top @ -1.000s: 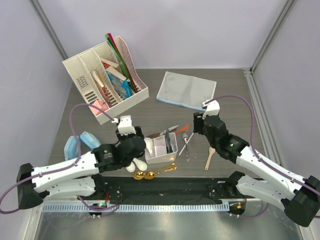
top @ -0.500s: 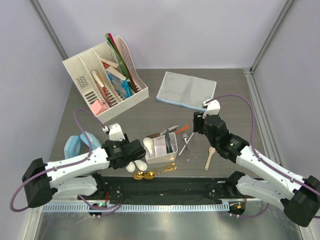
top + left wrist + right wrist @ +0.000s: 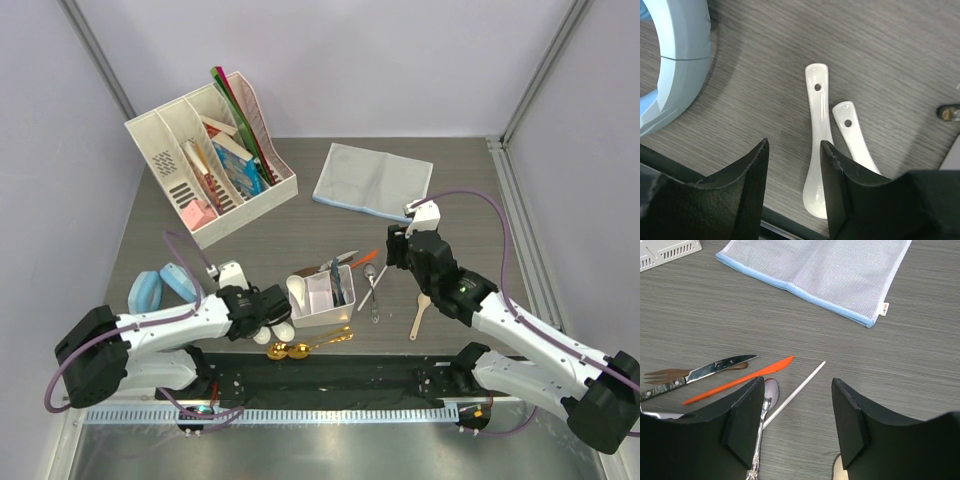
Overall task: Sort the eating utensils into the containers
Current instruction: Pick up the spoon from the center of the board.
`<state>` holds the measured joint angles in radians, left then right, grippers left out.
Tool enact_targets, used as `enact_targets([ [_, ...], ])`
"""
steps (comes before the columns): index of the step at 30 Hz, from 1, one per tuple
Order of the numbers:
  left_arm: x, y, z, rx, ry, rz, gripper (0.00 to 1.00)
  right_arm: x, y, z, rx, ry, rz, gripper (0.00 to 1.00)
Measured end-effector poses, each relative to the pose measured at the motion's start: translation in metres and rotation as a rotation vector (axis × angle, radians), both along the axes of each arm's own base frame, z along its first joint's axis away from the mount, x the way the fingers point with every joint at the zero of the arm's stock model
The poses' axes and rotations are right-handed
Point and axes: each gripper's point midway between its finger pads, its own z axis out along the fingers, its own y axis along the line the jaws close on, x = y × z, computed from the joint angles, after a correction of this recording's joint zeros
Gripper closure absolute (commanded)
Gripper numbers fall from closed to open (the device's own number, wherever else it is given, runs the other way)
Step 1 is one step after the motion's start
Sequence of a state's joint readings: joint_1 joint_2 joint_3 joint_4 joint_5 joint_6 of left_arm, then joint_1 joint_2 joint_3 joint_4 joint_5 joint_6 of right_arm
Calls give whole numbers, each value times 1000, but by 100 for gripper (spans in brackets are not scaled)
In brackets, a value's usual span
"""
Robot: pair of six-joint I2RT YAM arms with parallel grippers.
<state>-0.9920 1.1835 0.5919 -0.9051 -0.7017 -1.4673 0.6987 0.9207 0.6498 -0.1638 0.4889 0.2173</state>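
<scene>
Left claw (image 3: 793,145): open, empty; longer white ceramic soup spoon (image 3: 819,145) lies between its jaws. Right claw (image 3: 797,382): open, empty.

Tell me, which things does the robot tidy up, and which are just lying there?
Job: white soup spoons, gold spoons, orange knife, wooden spoon, white box.
Lying about: file holder with books, mesh pouch.

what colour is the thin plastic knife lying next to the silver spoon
The plastic knife is orange; it shows best in the right wrist view.
</scene>
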Motion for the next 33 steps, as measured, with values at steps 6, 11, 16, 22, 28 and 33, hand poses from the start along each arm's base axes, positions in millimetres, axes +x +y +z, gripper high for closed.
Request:
enact_targets([
  [6,-1,-1,-8,-16,12,5,54,0,0,-2,0,3,2,39],
  [11,3,-8,-11,-32,5,-2,55,0,0,-2,0,5,2,39],
  [16,5,-14,-17,-33,18,-18,55,0,0,-2,0,4,1,39],
  [22,8,-19,-21,-27,24,-25,75,0,-1,-2,3,5,-2,39],
  [28,18,-31,-23,-39,2,-40,100,1,-1,-4,0,8,-6,39],
  [33,23,-35,-23,-28,-5,-58,100,2,-2,-4,1,9,-9,39],
])
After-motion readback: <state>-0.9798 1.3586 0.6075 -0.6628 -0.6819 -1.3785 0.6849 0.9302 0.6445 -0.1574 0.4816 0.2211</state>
